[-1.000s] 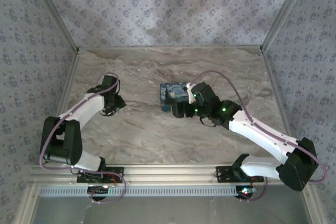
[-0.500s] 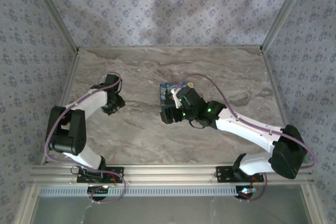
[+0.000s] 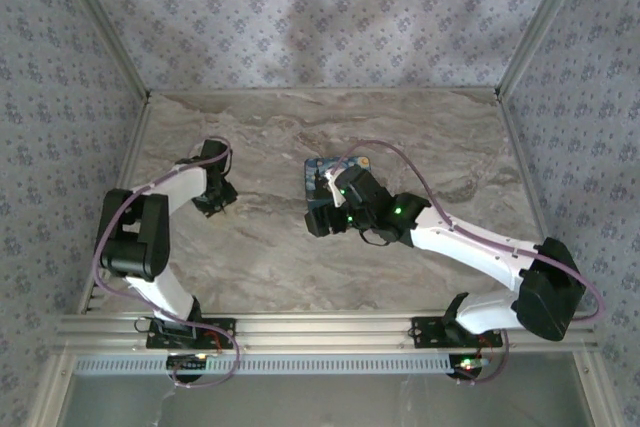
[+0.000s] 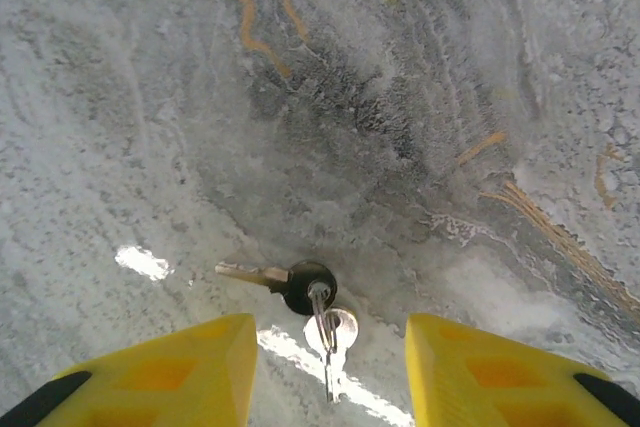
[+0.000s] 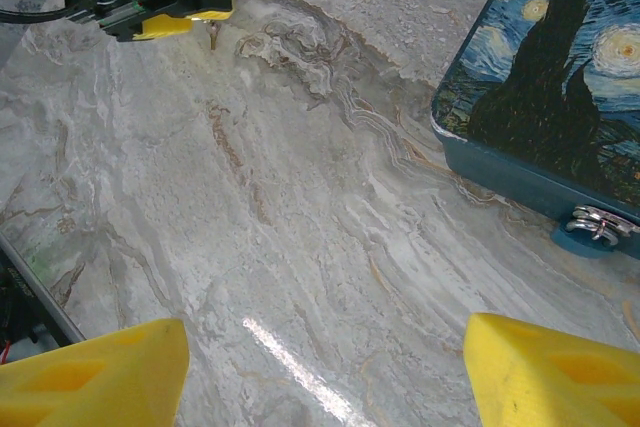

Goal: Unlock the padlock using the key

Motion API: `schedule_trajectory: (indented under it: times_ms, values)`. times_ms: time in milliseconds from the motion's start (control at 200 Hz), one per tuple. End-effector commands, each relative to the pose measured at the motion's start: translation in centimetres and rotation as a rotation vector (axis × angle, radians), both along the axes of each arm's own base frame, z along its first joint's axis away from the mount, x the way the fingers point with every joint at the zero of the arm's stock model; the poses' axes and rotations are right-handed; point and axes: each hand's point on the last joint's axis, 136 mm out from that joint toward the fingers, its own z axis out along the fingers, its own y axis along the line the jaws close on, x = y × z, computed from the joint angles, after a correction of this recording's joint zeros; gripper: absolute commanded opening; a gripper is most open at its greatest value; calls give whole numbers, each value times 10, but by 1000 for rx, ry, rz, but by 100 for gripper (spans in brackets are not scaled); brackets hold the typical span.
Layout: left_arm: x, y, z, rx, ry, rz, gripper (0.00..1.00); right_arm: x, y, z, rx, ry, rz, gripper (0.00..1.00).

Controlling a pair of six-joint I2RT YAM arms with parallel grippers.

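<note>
The painted tin point(image 3: 338, 169), its lid a swirling night sky with a dark cypress, sat flat on the marble tabletop point(image 3: 260, 257). At the tin's near edge, in the right wrist view, a small blue piece with silver rings stuck out from under the rim. It looked like the padlock point(image 5: 592, 227), though I could not be sure of it.

The right hand point(image 3: 318, 219) hovered just beside the tin, on its near-left side. Its yellow fingers point(image 5: 100, 372) were spread wide with only bare marble between them, and it held nothing.

Well to the left of the tin, the left hand point(image 3: 215, 197) pointed down at the tabletop. Its yellow fingers point(image 4: 160, 372) were about half open and closing. Between them lay the keys point(image 4: 305, 285), flat on the stone. One was dark-headed with its blade pointing left, and a silver one was joined to it and pointed toward the hand. Neither finger touched them.

From the right wrist view, the left hand showed beyond the tin's left side, low over the marble.
</note>
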Motion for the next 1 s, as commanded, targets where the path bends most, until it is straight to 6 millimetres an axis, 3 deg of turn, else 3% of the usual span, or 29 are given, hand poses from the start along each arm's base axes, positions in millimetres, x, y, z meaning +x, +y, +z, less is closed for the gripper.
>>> schedule_trajectory:
  times_ms: [0,110,310,480,540,740,994]
  values:
    - [8,6,-1,22,-3,1,40,1,0,12,8,-27,-6,75]
    - [5,9,-7,31,14,2,35,0,-2,14,16,-33,-8,75]
    - [-2,14,-16,26,36,8,14,-1,-2,19,30,-42,-5,75]
    - [-2,13,-13,10,30,-3,0,-1,-2,23,37,-48,-5,75]
    - [-1,9,-7,-6,17,-15,0,0,-4,24,37,-56,-8,75]
    - [9,-8,40,-65,-102,-97,0,10,-23,38,64,-120,-92,75]
    - [24,-55,129,-208,-322,-244,0,27,-63,64,103,-211,-245,77]
